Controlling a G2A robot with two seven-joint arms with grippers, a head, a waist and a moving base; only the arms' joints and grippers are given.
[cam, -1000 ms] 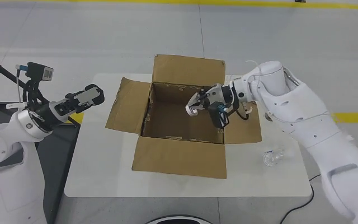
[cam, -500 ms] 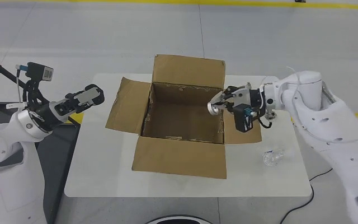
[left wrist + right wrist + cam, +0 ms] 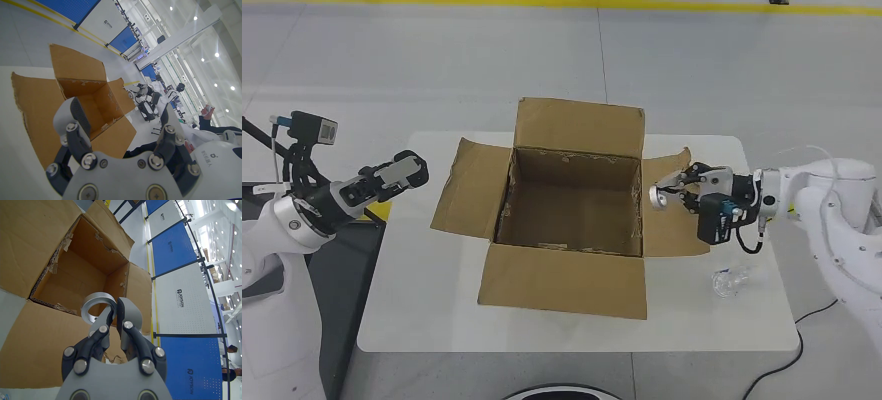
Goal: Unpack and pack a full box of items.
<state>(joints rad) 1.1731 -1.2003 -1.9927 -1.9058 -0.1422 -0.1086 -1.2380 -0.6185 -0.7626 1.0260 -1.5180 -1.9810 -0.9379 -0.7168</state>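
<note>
My right end effector [image 3: 115,308] pinched the ring [image 3: 86,311] by its rim, above the box's [image 3: 577,125] right flap. My left end effector [image 3: 120,108] hung wide at the counter's [image 3: 422,300] left edge.

**Q:** What finish do the arms carry?

**A:** The right arm [image 3: 827,200] has smooth, rounded white shells. The left arm [image 3: 297,215] has white shells with black joint sections.

**Q:** What is fitted at the right wrist?

**A:** A black block with a small blue part [image 3: 729,208] and a thin black cable [image 3: 761,240].

**Q:** How are the tools built?

**A:** The left tool [image 3: 121,105] has a pale grey base plate, black link bars [image 3: 75,140] and silver round-head screws [image 3: 89,161]. Its light grey fingers carry black ribbed pads [image 3: 80,111]. The right tool [image 3: 116,306] has the same build.

**Q:** Any markings?

**A:** A white shell beside the left tool bears a dark printed marking [image 3: 209,156].
</note>
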